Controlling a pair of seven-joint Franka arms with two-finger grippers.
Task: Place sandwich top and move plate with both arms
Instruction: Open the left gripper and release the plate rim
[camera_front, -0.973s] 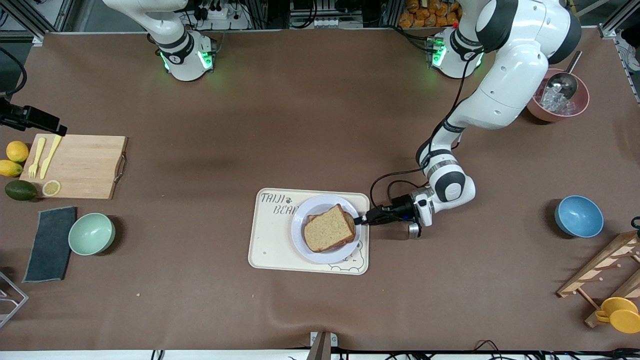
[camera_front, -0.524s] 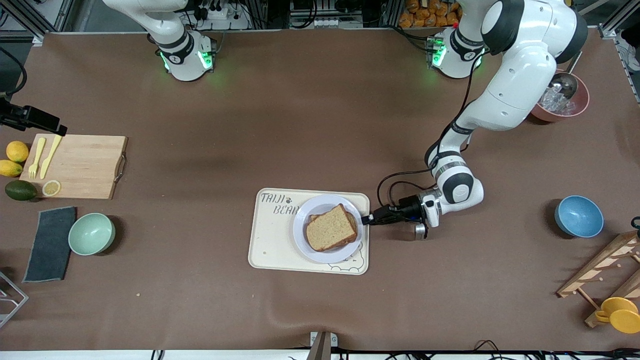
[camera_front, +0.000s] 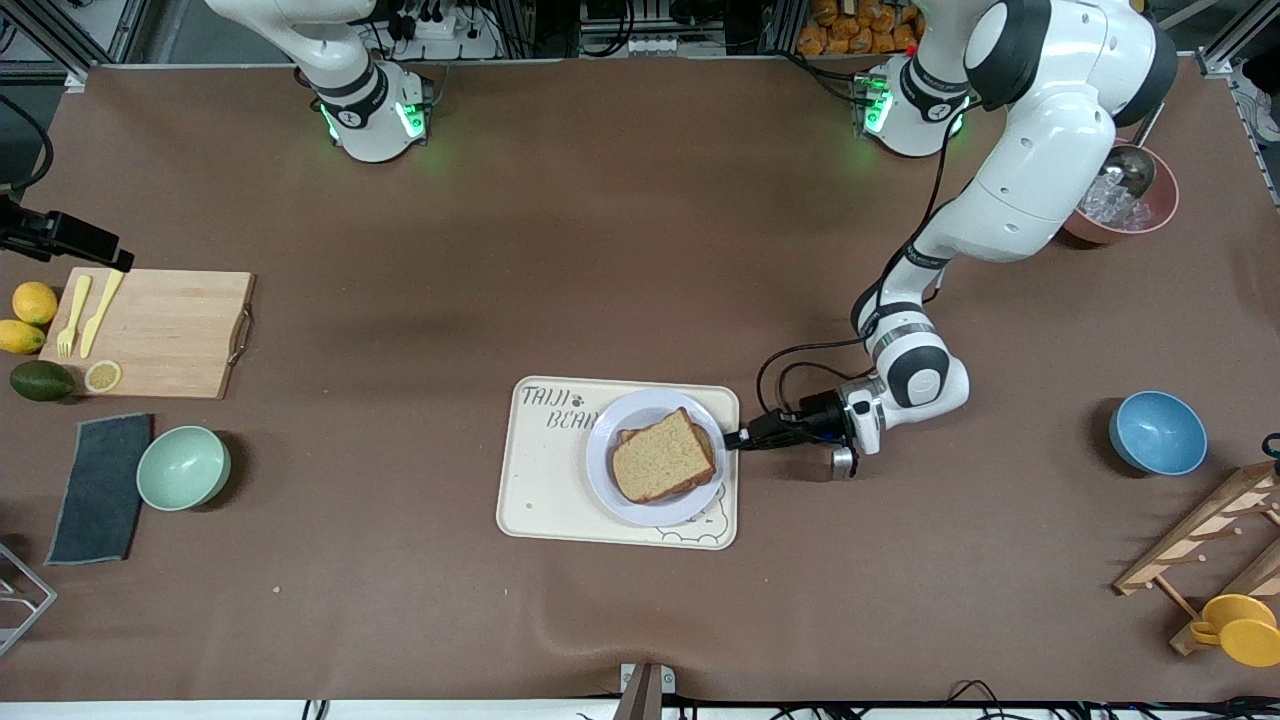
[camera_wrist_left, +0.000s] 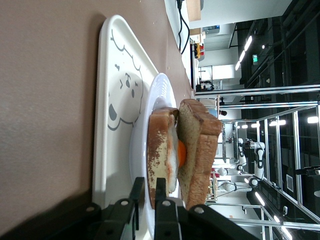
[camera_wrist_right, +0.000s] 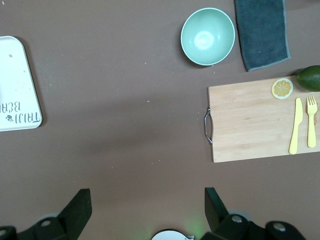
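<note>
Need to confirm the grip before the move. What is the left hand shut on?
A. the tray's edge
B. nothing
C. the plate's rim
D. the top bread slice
C: in the left wrist view, the left hand pinches the rim of the plate, which sits on the tray.

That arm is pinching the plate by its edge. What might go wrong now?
The left gripper clamps only the rim of the plate, so it could tip or slip when pulled. The top slice sits loose over the egg and might slide. The right gripper, open above bare table, gives no support.
</note>
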